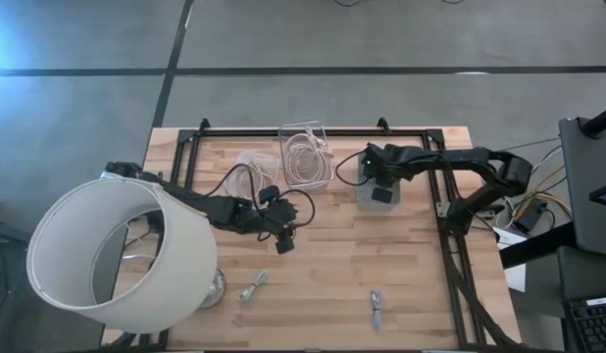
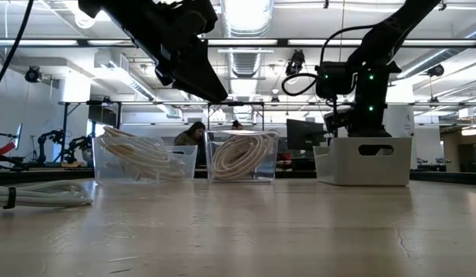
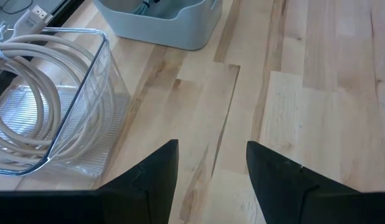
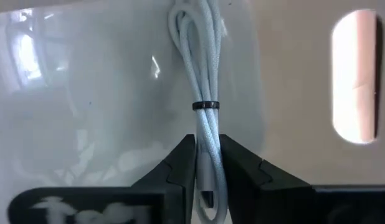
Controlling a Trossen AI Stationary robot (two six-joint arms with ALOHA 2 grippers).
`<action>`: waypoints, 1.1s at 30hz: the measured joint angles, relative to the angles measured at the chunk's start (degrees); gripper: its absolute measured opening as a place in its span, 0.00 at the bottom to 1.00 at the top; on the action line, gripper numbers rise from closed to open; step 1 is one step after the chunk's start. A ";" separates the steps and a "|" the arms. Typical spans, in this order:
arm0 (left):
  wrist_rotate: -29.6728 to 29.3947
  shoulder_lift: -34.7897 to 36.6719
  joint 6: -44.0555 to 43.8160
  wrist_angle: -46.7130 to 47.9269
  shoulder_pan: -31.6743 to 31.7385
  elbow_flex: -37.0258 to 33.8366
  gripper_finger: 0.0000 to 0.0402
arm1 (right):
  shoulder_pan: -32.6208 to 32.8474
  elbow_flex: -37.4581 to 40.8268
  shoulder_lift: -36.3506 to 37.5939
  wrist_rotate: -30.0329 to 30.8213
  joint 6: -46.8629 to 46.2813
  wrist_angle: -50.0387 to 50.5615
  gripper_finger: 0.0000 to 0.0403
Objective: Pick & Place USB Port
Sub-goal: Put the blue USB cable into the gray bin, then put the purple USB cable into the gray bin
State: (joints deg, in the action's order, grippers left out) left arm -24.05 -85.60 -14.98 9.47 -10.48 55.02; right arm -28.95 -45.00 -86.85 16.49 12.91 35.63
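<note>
A pale braided USB cable bundle [image 4: 202,74], bound by a black band, is in my right gripper [image 4: 208,142], which is shut on it inside the grey bin [image 1: 364,201] at the table's far right. In the low view the right arm reaches down into that bin [image 2: 365,160]. My left gripper [image 1: 283,242] hovers open over the table's middle, touching nothing. Its wrist view shows the open fingers [image 3: 211,148] above bare wood. Two more cable bundles [image 1: 252,287], [image 1: 377,309] lie flat near the table's near edge. My right gripper pinches the cable bundle between its two fingers at one end [image 4: 206,163], just short of the black band [image 4: 205,105]. It comes from above, pointing down into the bin, fingers along the bundle. The rest of the bundle stretches away below the fingers toward the bin's floor.
A clear container holding a coiled white cable [image 1: 305,157] stands left of the bin, with another clear container [image 1: 252,167] farther left. A large white lampshade [image 1: 117,255] covers the near left corner. Black frame rails [image 1: 450,245] run along the sides. A white cable [image 2: 38,192] lies at left.
</note>
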 joint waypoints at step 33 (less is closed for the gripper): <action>0.00 0.00 -0.02 0.00 0.00 0.02 0.48 | 18.57 -6.00 24.56 -8.88 -30.15 15.19 0.32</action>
State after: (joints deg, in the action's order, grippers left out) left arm -24.05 -85.60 -15.00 9.47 -10.48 55.05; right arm -10.38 -51.01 -62.29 7.61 -17.24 50.81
